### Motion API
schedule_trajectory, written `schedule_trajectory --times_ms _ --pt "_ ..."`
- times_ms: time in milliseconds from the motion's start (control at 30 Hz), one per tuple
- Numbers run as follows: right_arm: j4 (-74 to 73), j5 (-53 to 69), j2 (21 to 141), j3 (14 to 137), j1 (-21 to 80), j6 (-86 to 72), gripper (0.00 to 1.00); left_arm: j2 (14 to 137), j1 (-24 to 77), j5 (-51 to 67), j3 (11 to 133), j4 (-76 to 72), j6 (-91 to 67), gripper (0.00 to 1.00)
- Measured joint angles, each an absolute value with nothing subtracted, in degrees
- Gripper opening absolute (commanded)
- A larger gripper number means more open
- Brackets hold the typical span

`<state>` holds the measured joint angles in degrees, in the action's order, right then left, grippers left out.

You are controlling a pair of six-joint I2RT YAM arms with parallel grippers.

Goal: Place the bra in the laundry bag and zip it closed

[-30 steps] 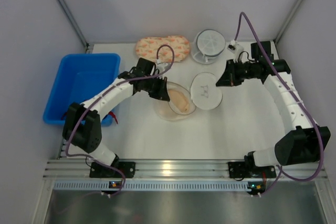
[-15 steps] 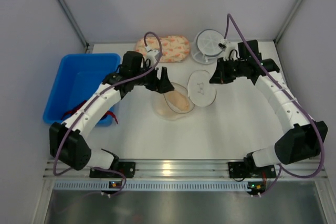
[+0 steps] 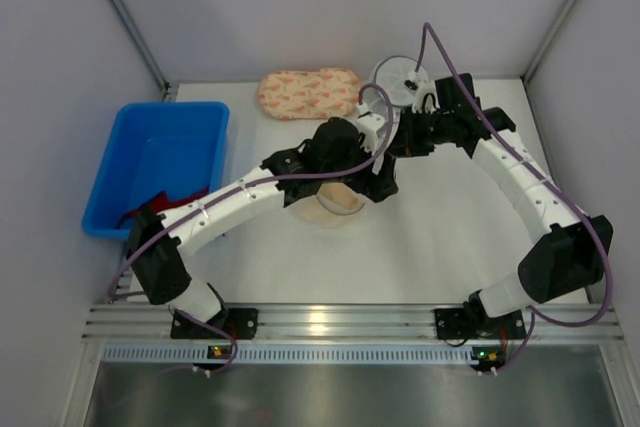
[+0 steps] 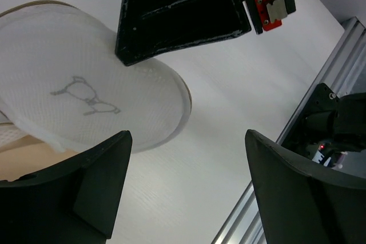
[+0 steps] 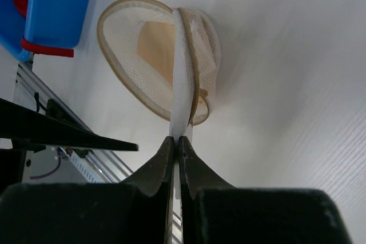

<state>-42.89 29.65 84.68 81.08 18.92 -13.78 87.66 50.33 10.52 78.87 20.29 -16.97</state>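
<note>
Mesh laundry bag [image 5: 184, 72] lid upright, edge-on; right claw [image 5: 176, 144] pinches rim.

The left arm [image 3: 240, 197] rises from its base at the near edge of the table, folds at the elbow toward the left edge, and stretches on a slant to the middle of the table. Its pincer [image 3: 380, 187] points mostly sideways, to the right, with the jaws spread wide. The right arm [image 3: 525, 182] arches from its base near the near right corner toward the far edge, its wrist turned leftward. Its pincer [image 5: 175, 141] is pressed tight on the thin rim of the laundry bag [image 5: 184, 72].
</note>
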Motion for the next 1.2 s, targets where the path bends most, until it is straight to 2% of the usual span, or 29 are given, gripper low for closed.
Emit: schedule_trajectory --times_ms 367,467,567,667,700,733,767,833,900,933,967,1033,1067,1133,1167,1200 --pt "-42.74 29.93 85.01 81.01 19.77 -17.87 0.00 96.12 54.63 -5.72 84.38 19.92 -19.18 0.73" --pt "-42.46 30.41 85.01 80.88 20.16 -18.70 0.00 97.82 54.70 -9.04 85.10 19.64 -19.18 0.66" --pt "-41.54 30.50 85.01 79.96 20.21 -19.35 0.00 98.19 54.72 -10.50 85.19 19.70 -19.16 0.63" --pt "-41.28 31.18 85.01 79.88 20.25 -19.84 0.00 98.19 54.70 -11.29 85.19 19.66 -19.57 0.49" --pt "-41.17 31.40 85.01 79.88 20.27 -20.05 0.00 98.19 54.70 -11.27 85.19 19.68 -19.77 0.40" --pt "-41.08 31.51 85.01 79.88 20.27 -20.12 0.02 98.19 54.68 -11.20 85.19 19.66 -20.16 0.36" --pt "-40.95 31.59 85.01 79.88 20.32 -20.08 0.17 98.15 54.65 -10.79 85.10 19.62 -20.32 0.25" --pt "-40.99 31.59 84.99 79.88 20.34 -19.70 0.32 97.56 54.48 -10.66 84.23 19.64 -20.91 0.14" --pt "-40.82 31.81 84.99 79.88 20.29 -18.68 0.33 95.98 53.80 -9.65 82.46 19.68 -21.34 0.01" --pt "-40.71 32.40 84.99 79.88 20.25 -18.44 0.33 95.09 53.45 -9.26 81.60 19.70 -21.65 0.00" --pt "-40.51 33.06 84.90 79.88 19.97 -18.15 0.41 94.19 53.17 -8.62 80.84 19.66 -21.98 0.00" --pt "-39.64 34.46 84.75 79.88 19.20 -18.04 0.60 91.83 52.56 -6.70 78.94 19.51 -22.76 0.00" --pt "-39.22 34.89 84.66 79.88 18.70 -18.20 0.76 90.43 52.14 -5.41 77.91 19.42 -23.14 0.00" --pt "-38.28 35.83 84.44 79.90 16.58 -18.09 0.92 87.74 51.18 -2.09 75.85 18.31 -23.99 0.00" --pt "-37.82 36.18 84.31 79.90 15.51 -17.96 0.99 86.54 50.63 -0.36 74.81 17.56 -24.47 0.00" --pt "-37.26 36.58 84.09 79.90 13.98 -17.98 0.99 85.08 49.74 1.80 73.58 16.84 -25.26 0.00"
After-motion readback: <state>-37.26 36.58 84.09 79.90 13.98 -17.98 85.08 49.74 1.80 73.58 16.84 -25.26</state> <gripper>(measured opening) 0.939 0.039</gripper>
